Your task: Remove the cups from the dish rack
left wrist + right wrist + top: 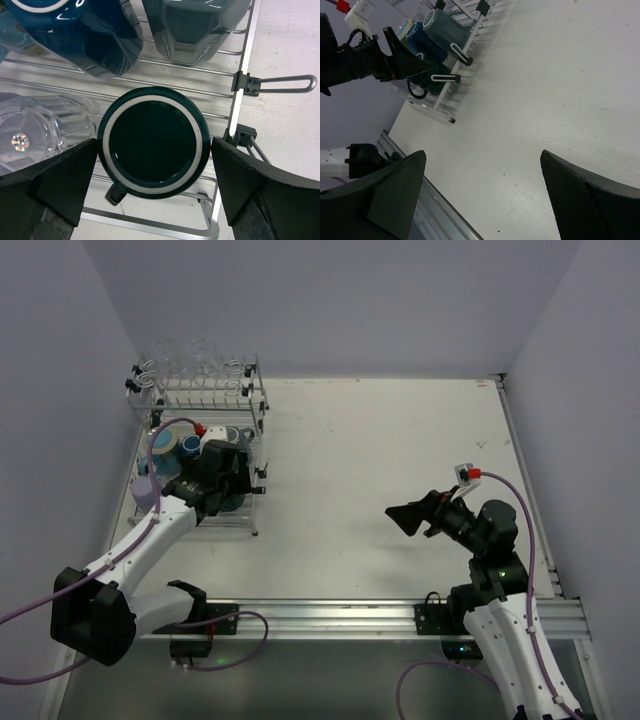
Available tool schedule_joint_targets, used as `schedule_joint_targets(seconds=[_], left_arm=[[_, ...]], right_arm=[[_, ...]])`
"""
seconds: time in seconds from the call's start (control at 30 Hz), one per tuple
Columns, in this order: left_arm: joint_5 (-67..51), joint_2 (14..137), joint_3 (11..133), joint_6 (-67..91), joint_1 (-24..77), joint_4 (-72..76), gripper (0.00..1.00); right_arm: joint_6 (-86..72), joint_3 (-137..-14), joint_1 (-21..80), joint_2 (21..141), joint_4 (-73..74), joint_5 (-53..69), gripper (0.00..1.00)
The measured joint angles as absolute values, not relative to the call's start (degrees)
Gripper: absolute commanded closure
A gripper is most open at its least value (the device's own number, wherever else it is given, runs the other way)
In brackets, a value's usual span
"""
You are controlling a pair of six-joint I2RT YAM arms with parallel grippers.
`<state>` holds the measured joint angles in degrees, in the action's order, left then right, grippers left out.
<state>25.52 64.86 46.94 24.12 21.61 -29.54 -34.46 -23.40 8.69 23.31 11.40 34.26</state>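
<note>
Pale grey walls are closing in a white table (380,440), and you are seeing the dish rack (258,400) sitting at the upper left of the overhead frame, close to the left wall. From up there, clear glass tumblers (190,360) are showing on the upper tier and a light blue mug (165,444) is peeking out on the lower one. A lavender cup (147,490) is standing at the rack's lower left corner; you cannot tell whether it is inside the wires. Your left gripper (225,480) is reaching into the lower tier, but this view is hiding what lies between its jaws.

The left wrist view is giving you that. A dark green mug (152,142) is sitting upside down on the wires at frame centre, base toward the camera, handle at its lower left. The fingers (65,185) are standing apart, one on each side, just beside its base; contact is not clear. A faceted tumbler (30,135) is lying at the left edge, and a blue mug (75,30) and a grey-green mug (195,25) are crowding the top edge.

Your right gripper (485,195) is hovering over bare table with its jaws spread wide and nothing between them. Its wrist view is showing the rack only small and side-on at the upper left. Overhead, it is sitting right of centre, well apart from the rack.
</note>
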Motion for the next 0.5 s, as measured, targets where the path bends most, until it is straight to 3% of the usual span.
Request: schedule_joint_targets(seconds=[0.2, 0.33, 0.43, 0.47, 0.5], left_arm=[[25.3, 67.0, 46.2, 24.9, 21.6, -27.8, 0.0], [25.2, 68.2, 46.1, 25.2, 21.4, -26.7, 0.06], [25.1, 68.7, 46.0, 25.6, 21.4, -25.6, 0.21], [25.0, 68.7, 45.9, 25.7, 21.4, -25.2, 0.35], [25.1, 68.7, 45.7, 25.8, 21.4, -24.7, 0.4]], right_arm=[[-34.5, -23.0, 8.7, 23.2, 11.1, 34.8, 0.01], [-34.5, -23.0, 8.7, 23.3, 10.9, 35.6, 0.01], [-34.6, -23.0, 8.7, 23.3, 10.7, 35.6, 0.01], [-34.6, -22.9, 8.7, 23.2, 10.6, 35.6, 0.01], [-34.7, -22.8, 8.7, 23.2, 10.5, 35.6, 0.01]])
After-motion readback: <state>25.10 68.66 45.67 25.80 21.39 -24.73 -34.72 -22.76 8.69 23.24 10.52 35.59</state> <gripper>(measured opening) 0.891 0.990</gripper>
